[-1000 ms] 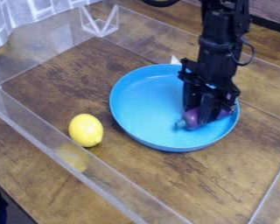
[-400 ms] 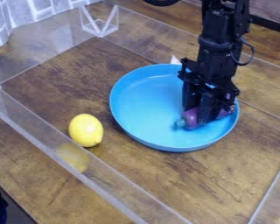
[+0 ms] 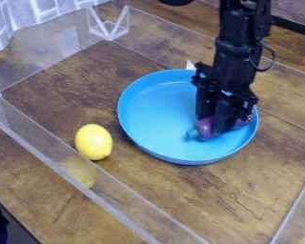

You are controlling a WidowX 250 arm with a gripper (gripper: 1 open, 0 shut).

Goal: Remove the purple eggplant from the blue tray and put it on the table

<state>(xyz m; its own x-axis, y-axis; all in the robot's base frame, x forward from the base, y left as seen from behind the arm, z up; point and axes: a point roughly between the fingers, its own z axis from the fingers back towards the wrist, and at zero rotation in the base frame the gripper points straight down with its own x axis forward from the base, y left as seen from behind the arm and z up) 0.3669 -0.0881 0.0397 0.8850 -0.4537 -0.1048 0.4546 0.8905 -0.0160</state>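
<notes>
Eggplant first: the purple eggplant lies inside the blue tray, toward its right side near the far-right rim, with only a patch of purple and a greyish bit at its lower left showing between the black fingers; the gripper points straight down over it, jaws drawn in tight around the toy, so it appears to have the eggplant clamped, though the fingers hide most of the contact; the tray itself sits on the table, a dark wooden surface edged by clear acrylic walls; a yellow lemon rests on the wood well left of the tray, apart from it. Judging by this, the grasp is made and the lift is not yet done; the next move calls for raising the eggplant clear of the low rim, carrying it sideways over bare wood, then lowering and releasing it away from the lemon.
</notes>
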